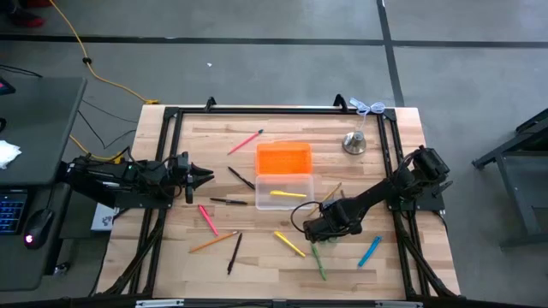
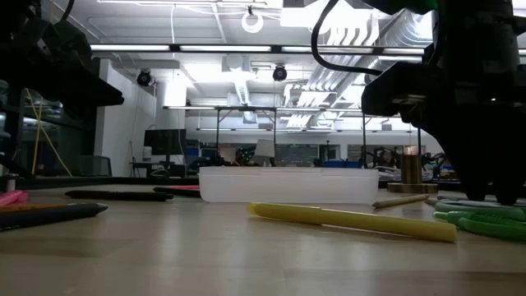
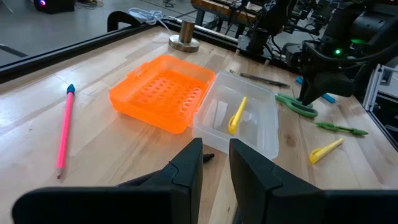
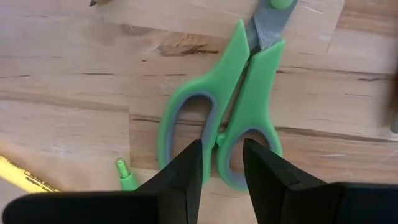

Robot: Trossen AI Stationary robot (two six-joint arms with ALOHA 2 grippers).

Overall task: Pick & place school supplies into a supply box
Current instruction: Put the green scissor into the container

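Now the right gripper [image 4: 222, 163] hovers over the green-handled scissors [image 4: 231, 106], fingers slightly apart; left gripper [image 3: 215, 163], at nine o'clock, likewise gapped, empty.

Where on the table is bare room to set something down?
Free: the wood left of the pink pencil, and the strip between the orange lid and bell. Crowded: in front of the clear box, around the right gripper over the scissors.
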